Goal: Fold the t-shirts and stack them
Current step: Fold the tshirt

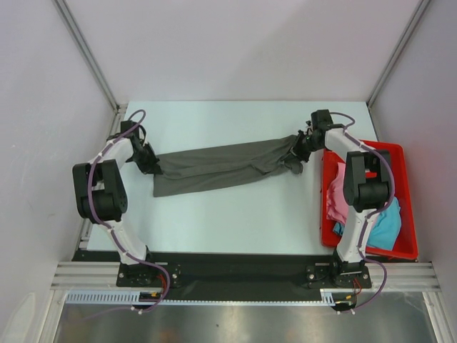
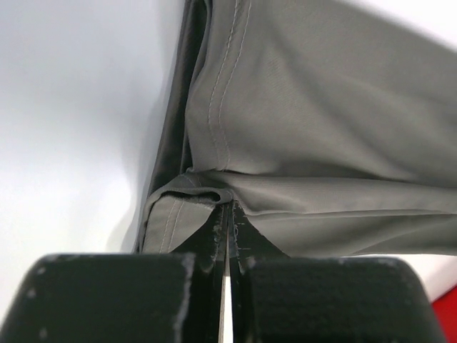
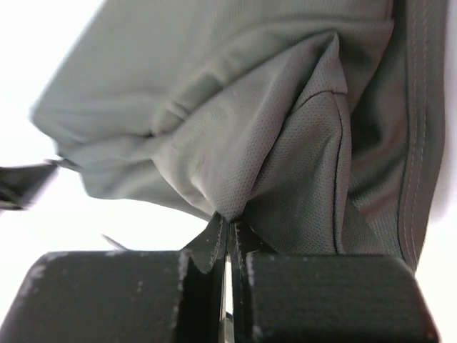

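Grey t-shirt [image 1: 214, 168] is pulled out in a long band across the far half of the white table [image 1: 235, 229], held at its 2 ends. The left gripper [image 1: 151, 166] is pinched tight on the left end, with a stitched hem bunched between its 2 black fingers [image 2: 107, 300]; only a thin crack shows between them. The right gripper [image 1: 300, 148] is pinched tight on the right end, where the cloth gathers into folds. I cannot tell if the middle of the shirt touches the table. A red tray [image 1: 401, 153] sits at the right edge of the table, just beside the right arm. In it lie a pink t-shirt [image 1: 335, 200] and a turquoise t-shirt [image 1: 382, 227], both crumpled and touching each other.
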`<action>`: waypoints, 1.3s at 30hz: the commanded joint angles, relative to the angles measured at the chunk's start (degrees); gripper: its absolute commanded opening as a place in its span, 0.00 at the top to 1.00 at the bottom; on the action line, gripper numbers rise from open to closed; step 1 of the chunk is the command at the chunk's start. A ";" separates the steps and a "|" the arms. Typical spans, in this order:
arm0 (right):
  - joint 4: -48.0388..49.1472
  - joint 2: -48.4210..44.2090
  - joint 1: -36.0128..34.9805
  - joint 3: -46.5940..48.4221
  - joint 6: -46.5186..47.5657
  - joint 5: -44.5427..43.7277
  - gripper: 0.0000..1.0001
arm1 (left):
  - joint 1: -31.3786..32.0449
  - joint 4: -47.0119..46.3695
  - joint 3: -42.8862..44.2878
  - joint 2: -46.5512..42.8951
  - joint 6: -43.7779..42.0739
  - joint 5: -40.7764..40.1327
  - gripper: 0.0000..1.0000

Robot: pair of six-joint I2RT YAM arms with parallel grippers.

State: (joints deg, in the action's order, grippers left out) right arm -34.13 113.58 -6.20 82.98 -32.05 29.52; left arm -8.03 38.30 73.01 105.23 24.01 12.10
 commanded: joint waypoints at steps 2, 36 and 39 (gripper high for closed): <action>5.91 1.99 2.06 2.19 -8.98 6.86 1.00 | -0.40 -1.04 2.66 2.17 1.74 2.67 1.00; -9.30 -5.12 -3.81 8.95 9.90 -9.13 0.45 | -1.28 2.12 0.65 -7.48 0.69 -4.80 0.58; -4.83 -4.25 -8.38 8.69 8.07 -9.30 0.49 | -0.76 1.60 -2.16 -11.35 2.26 -2.54 0.65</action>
State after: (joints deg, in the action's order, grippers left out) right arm -41.95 110.45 -10.59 90.24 -24.45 22.26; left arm -9.02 40.01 72.73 99.96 26.04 9.50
